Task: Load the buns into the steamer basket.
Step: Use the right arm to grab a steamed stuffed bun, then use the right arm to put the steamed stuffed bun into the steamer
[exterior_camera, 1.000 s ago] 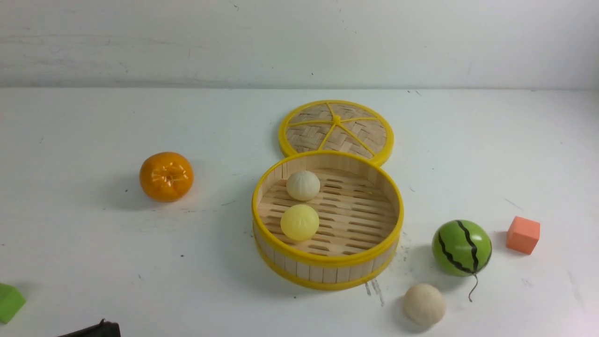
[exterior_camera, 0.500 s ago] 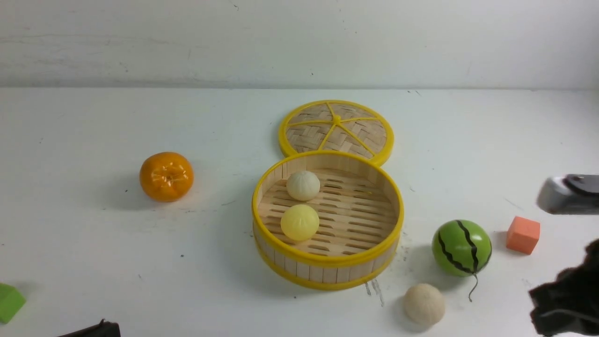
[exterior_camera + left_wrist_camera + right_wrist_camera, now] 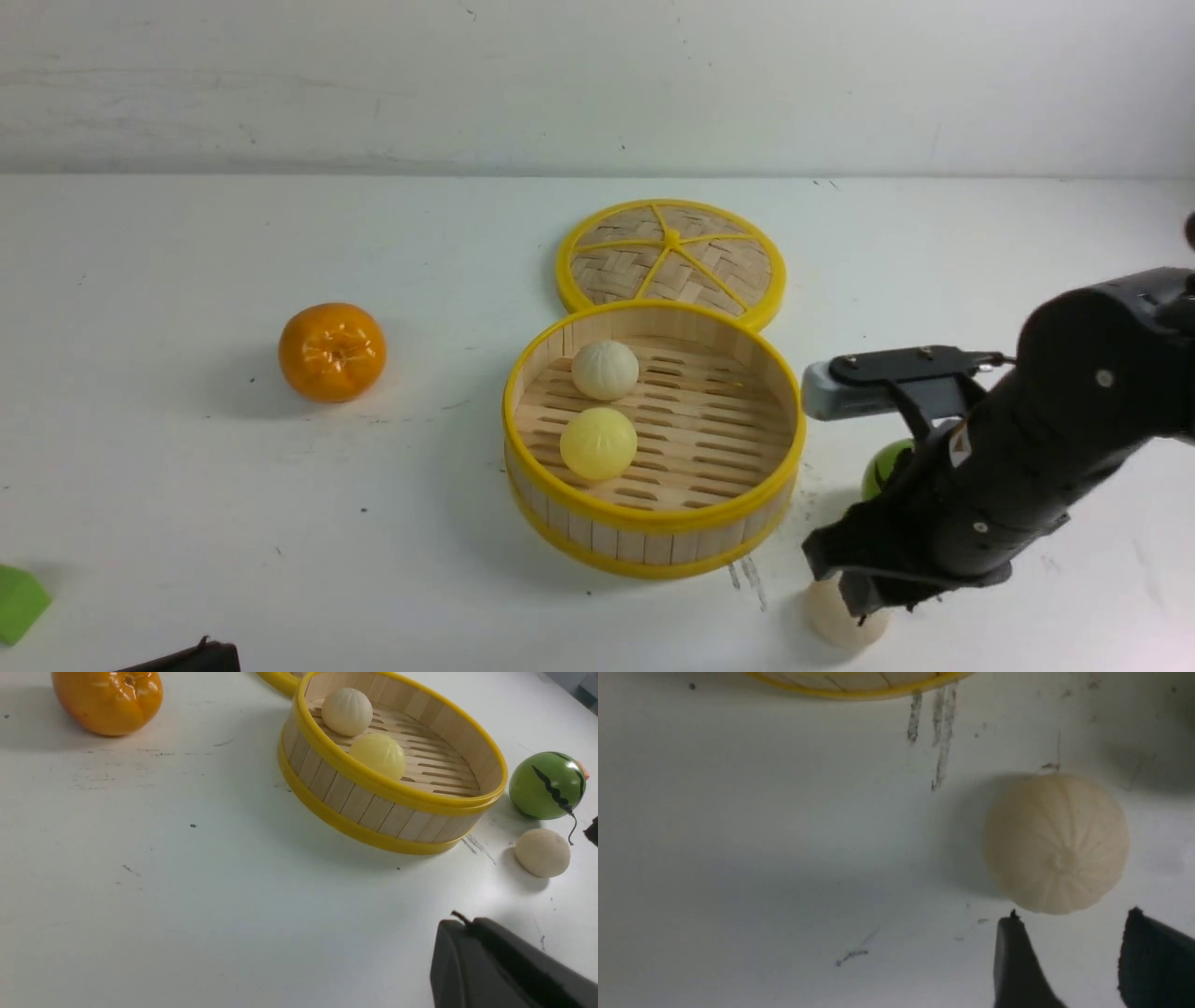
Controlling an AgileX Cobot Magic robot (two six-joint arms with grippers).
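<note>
Front view: two buns (image 3: 602, 406) in the steamer basket (image 3: 653, 532), right end effector (image 3: 1069, 933) spread, left pressed together.

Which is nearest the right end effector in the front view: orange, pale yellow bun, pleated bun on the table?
1. Pleated bun, on the table, right beside the end effector.
2. Pale yellow bun, inside the basket, toward its left.
3. Orange, on the table, far left.

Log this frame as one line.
right gripper: open, short of the pleated bun on the table | steamer basket: two buns inside | left gripper: shut, holding nothing visible
</note>
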